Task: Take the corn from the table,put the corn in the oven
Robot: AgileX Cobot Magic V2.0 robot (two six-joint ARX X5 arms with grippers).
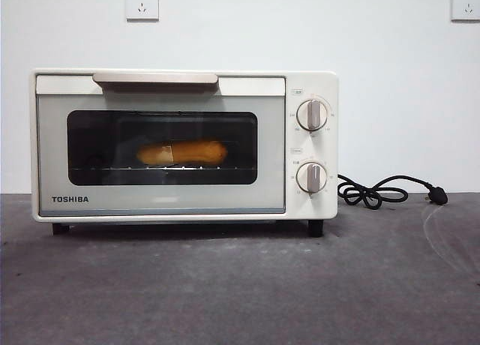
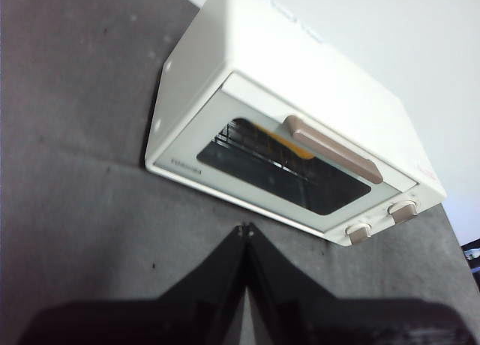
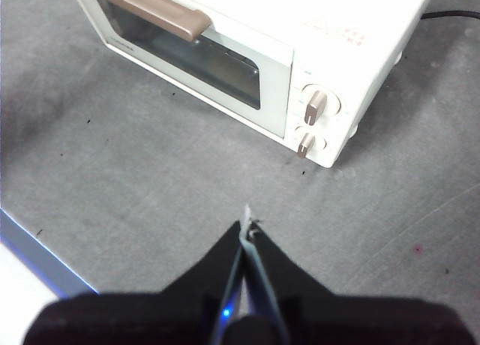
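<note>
The cream-white oven (image 1: 311,82) stands on the dark grey table (image 1: 240,285) with its glass door shut. Behind the glass the yellow-orange corn (image 1: 182,153) lies on the wire rack, also glimpsed as the corn (image 2: 289,144) in the left wrist view. My left gripper (image 2: 245,229) is shut with nothing in it, raised above the table in front of the oven (image 2: 300,75). Off the knob end of the oven (image 3: 352,30), my right gripper (image 3: 247,223) is shut and holds nothing. Neither arm shows in the front view.
A black power cord (image 1: 375,191) with its plug lies coiled on the table to the right of the oven. Two wall sockets (image 1: 142,3) sit high on the white wall. The table's edge (image 3: 37,259) shows in the right wrist view.
</note>
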